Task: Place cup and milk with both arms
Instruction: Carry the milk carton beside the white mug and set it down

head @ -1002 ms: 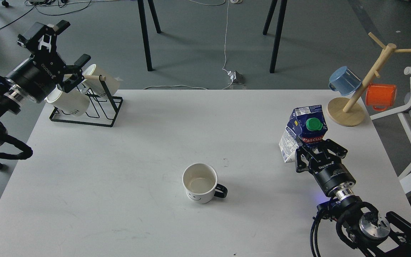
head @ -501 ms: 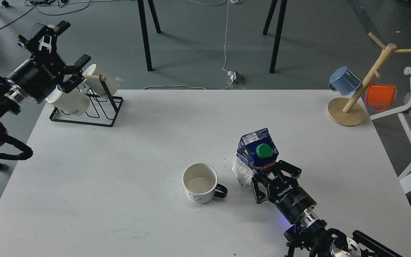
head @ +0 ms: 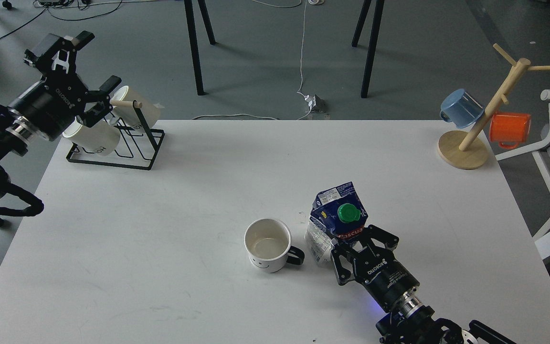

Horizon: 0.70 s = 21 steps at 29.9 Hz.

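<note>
At the upper left of the frame, the left pincer hangs above the table edge beside the black wire rack with its 2 cream mugs; its fingers stand apart and hold nothing, and it has barely shifted over the last second. Its arm enters from the left edge, angled up and away.

Lower centre, the cup stands upright on the table, handle pointing right, exactly where it was 1 second ago.

Just right of it, the milk has travelled from the right side of the table, near the wooden mug tree, to a spot just beside the cup's handle. It seems to be at or near its placing spot, leaning slightly; I cannot tell if its base touches the table. The right pincer is clamped on the carton's lower body, its arm rising from the lower right corner. Release looks like the next step.
</note>
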Tool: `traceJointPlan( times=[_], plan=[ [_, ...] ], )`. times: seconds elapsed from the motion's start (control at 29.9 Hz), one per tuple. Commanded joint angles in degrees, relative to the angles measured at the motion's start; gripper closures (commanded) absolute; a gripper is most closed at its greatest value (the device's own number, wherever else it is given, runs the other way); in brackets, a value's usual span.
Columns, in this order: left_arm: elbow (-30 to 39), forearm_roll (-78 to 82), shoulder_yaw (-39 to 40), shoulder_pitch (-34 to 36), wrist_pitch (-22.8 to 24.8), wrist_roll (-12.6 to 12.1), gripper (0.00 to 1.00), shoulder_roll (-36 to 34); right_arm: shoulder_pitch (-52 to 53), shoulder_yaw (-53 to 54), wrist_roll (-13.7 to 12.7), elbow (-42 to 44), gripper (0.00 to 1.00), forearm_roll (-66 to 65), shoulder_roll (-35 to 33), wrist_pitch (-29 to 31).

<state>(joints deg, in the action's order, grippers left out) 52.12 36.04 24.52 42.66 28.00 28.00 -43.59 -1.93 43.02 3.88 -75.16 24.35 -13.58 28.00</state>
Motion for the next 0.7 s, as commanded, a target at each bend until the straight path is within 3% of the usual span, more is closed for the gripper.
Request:
traceJointPlan(
  times=[0.0,0.1,0.37,0.67],
  plan=[
    [0.0,0.0,0.0,-0.03,0.0,0.0,0.01,0.0,-0.18,-0.04,-0.1,0.19,0.52,-0.09,0.22,0.0],
    [0.0,0.0,0.0,-0.03,0.0,0.0,0.01,0.0,-0.26,-0.04,-0.1,0.54,0.47,-0.09,0.22,0.0],
    [0.0,0.0,0.0,-0.12,0.0,0.0,0.01,0.0,-0.61,-0.04,-0.01,0.37,0.14,-0.09,0.22,0.0],
    [0.0,0.0,0.0,-0.12,0.0,0.0,0.01,0.0,-2.11,-0.04,-0.1,0.1,0.05,-0.18,0.14,0.0]
  ],
)
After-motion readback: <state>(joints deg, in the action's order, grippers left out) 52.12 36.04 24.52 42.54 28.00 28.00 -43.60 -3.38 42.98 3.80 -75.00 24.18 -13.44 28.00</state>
